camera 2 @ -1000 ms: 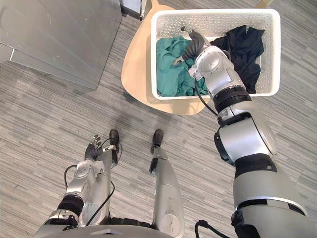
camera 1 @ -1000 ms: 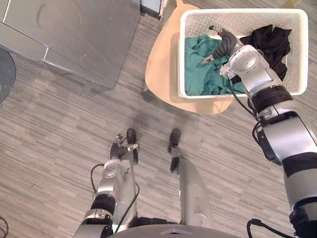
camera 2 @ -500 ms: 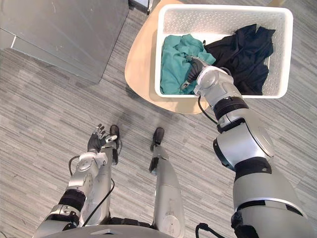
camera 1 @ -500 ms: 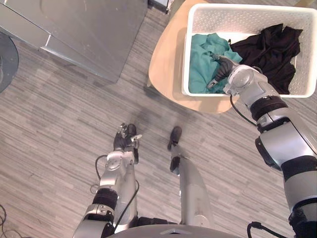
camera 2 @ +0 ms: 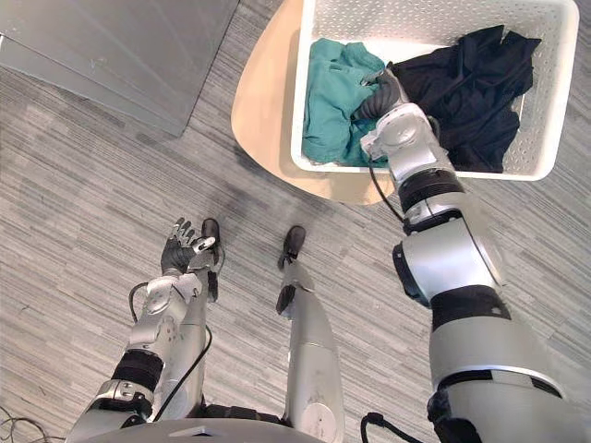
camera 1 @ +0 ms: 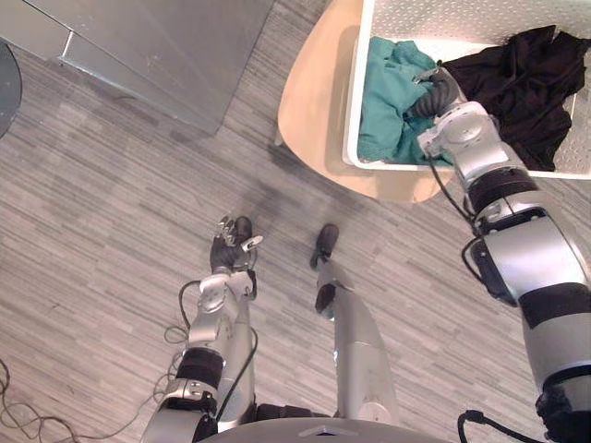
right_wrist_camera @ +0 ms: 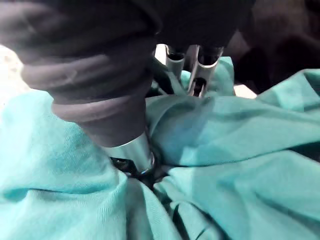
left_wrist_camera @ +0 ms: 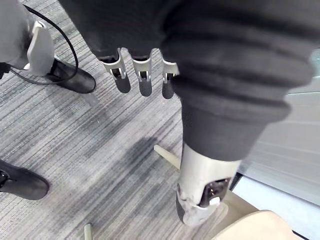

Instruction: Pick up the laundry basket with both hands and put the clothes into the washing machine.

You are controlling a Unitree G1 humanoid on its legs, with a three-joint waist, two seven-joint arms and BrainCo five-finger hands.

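Washing machine point(camera 1: 157, 46): a big grey box is seen at the far left, well apart from the basket.
Floor point(camera 1: 92, 231): grey striped boards are laid all over.
Wooden seat point(camera 1: 314, 101): a round tan top is seen under the basket.
Laundry basket point(camera 2: 434, 20): it is white with little holes and is set on the seat.
Clothes: a green cloth point(camera 2: 328, 88) is piled at the left inside the basket. A black cloth point(camera 2: 471, 83) is piled at the right, and the two are touching.
Right hand point(camera 2: 383, 92): it is pushed down into the green cloth. Its fingers are closing on the cloth.
Left hand point(camera 1: 226, 254): it is held low over the floor. Its fingers point(left_wrist_camera: 145, 82) are kept apart and nothing is held.
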